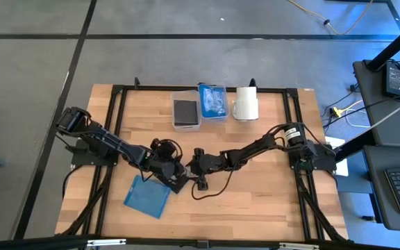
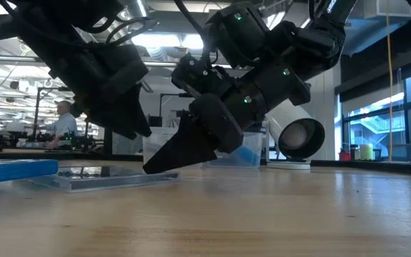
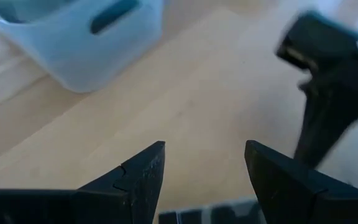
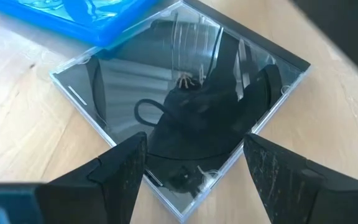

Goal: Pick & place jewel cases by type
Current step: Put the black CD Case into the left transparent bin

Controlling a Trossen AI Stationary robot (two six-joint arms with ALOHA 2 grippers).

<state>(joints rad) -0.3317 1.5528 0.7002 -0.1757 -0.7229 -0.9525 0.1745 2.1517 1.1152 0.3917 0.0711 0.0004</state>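
Wooden bench (image 1: 255,180) carries both arms near its middle, where their pincers almost meet. The left pincer (image 3: 204,180) has its fingers spread wide with nothing between them; its own camera looks over bare wood toward a clear bin (image 3: 73,43) and the dark body of the other arm. The right pincer (image 4: 191,168) is also open and empty, with its fingers on each side of one corner of a dark case (image 4: 179,106), which lies flat on the wood and shows no disc, only reflections. Only this camera shows the dark case well; from above it is hidden under the two arms. A blue case (image 4: 98,15) lies just beside it, and I cannot tell if their edges overlap. From above, the blue case (image 1: 146,196) is in plain sight near the front edge of the bench, below the left pincer (image 1: 179,182). At the far edge stand two clear bins, one (image 1: 185,110) with a dark case inside, the other (image 1: 212,101) with blue ones, and a white roll (image 1: 246,104) beside them. The level camera shows the roll's open end (image 2: 300,139) and a person (image 2: 63,123) far behind.
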